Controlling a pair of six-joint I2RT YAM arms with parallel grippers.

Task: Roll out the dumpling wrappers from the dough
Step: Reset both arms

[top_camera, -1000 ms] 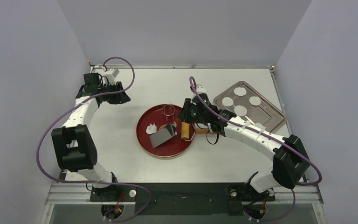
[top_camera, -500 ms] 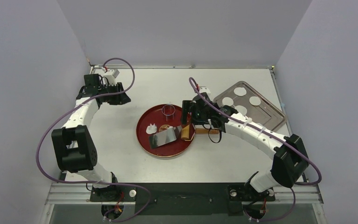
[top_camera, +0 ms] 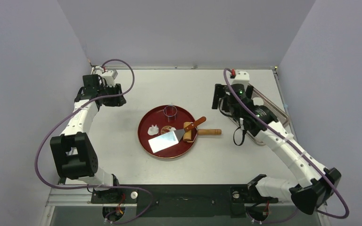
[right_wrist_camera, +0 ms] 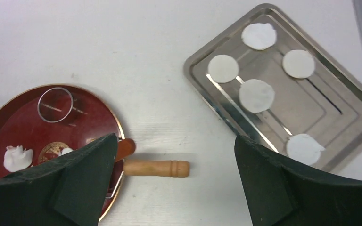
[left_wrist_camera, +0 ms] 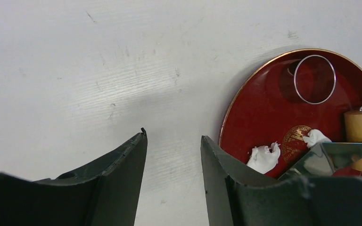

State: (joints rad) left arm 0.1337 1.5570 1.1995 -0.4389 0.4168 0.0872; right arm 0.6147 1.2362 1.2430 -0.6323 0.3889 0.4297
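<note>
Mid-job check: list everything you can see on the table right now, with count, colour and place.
table: one, white, under everything
plate: one, red, round, table centre
dough: two small white lumps, on the plate
ring cutter: one, clear, far side of the plate
spatula: one, metal blade, wooden handle, on the plate
rolling pin: one, wooden, handle past the plate's right rim
metal tray: one, silver, right of the plate
dumpling wrappers: five, white, on the metal tray
left fingers: black, apart, empty, left of the plate
right fingers: black, wide apart, empty
</note>
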